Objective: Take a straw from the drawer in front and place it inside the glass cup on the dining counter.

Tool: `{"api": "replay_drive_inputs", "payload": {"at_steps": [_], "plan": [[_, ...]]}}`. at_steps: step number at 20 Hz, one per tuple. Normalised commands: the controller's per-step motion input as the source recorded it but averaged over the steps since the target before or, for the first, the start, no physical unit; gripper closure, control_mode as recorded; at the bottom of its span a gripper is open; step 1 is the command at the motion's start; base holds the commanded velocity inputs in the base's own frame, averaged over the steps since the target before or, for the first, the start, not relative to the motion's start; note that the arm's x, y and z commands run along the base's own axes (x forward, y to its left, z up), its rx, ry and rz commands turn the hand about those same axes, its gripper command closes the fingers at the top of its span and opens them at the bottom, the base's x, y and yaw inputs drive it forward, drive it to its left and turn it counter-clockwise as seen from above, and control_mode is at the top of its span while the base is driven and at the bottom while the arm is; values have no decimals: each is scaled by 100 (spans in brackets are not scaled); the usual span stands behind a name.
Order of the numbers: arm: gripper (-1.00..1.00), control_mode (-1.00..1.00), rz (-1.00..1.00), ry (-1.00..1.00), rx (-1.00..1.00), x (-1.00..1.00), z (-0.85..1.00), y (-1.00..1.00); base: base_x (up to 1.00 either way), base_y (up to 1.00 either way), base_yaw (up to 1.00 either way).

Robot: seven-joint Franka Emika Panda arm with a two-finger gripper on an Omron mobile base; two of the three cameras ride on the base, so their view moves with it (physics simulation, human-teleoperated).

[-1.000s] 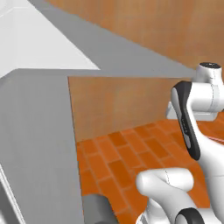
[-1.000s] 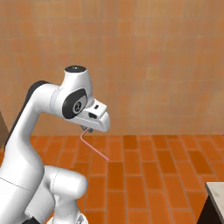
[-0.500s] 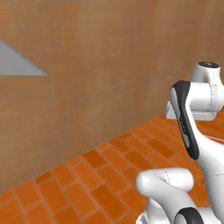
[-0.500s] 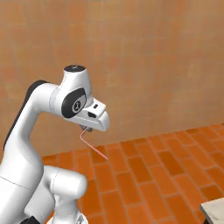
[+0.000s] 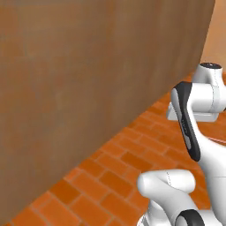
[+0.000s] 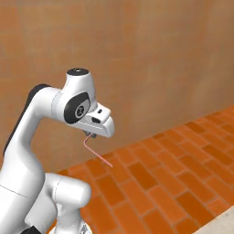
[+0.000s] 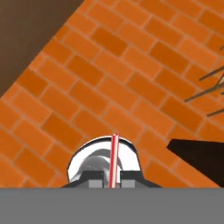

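Straw (image 6: 97, 152) hangs from the pincer (image 6: 92, 134), apparently pinched between its fingers, slanting down over brick floor (image 6: 173, 173).

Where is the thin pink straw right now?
The thin red-pink straw hangs from the robot's gripper in the right base view, slanting down above the orange brick floor, in front of the brown wall.
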Motion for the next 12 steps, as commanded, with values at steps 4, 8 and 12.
{"api": "replay_drive_inputs", "payload": {"at_steps": [4, 8, 12], "plan": [[100, 100, 0, 0, 0, 0, 0, 0, 90, -28, -44], [100, 100, 0, 0, 0, 0, 0, 0, 91, -15, -46], [100, 100, 0, 0, 0, 0, 0, 0, 73, 0, -54]]}}
